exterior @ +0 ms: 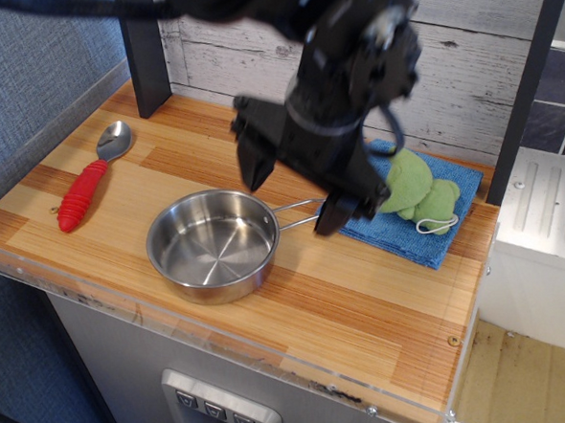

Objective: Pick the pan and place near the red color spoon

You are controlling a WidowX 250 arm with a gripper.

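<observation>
So the pan sits empty near the front edge of the counter, its wire handle pointing right toward the blue cloth with the green toy on it. The red spoon lies well off to the pan's left, so there's open wood between them for a drop spot. The gripper hangs over the pan's right rim and handle, jaws spread wide, holding nothing, looks lined up for a grab there.

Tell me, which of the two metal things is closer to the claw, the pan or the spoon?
The pan. The gripper hangs open right over its wire handle, while the spoon lies far off at the left edge.
</observation>
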